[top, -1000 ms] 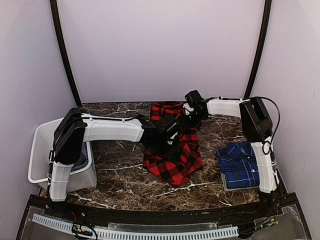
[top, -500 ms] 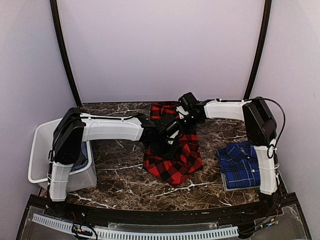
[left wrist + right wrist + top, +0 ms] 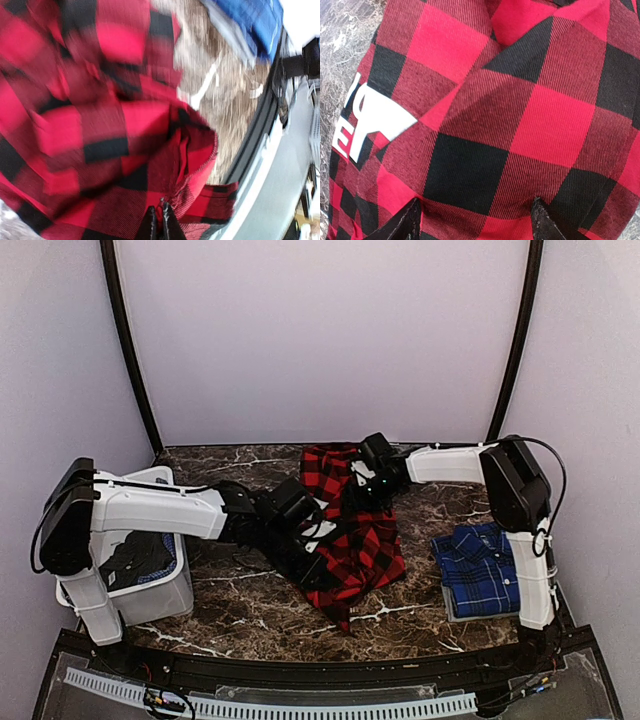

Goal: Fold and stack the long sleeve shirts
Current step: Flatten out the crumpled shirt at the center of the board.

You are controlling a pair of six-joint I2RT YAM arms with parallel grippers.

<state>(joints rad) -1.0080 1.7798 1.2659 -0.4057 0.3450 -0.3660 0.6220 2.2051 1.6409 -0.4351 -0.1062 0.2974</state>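
Observation:
The red-and-black checked long sleeve shirt (image 3: 352, 540) lies crumpled at the table's middle, with one corner drawn toward the near edge. My left gripper (image 3: 308, 533) is at its left side. In the left wrist view that gripper (image 3: 160, 222) is shut on a fold of the red shirt (image 3: 115, 115) near its hem. My right gripper (image 3: 366, 490) is over the shirt's far part. It stands open (image 3: 477, 220), its fingertips (image 3: 412, 220) spread wide against the checked cloth (image 3: 520, 115). The blue plaid shirt (image 3: 478, 568) lies folded at the right, apart from both grippers.
A white bin (image 3: 160, 595) with dark and blue cloth inside stands at the left edge, beside the left arm's base. The folded blue shirt rests on a flat grey board (image 3: 458, 614). Curved black poles rise at the back corners.
My left gripper has shut on the red shirt. The left arm has swung back to the left and nearer, dragging the cloth's lower part with it. My right gripper shifted slightly left.

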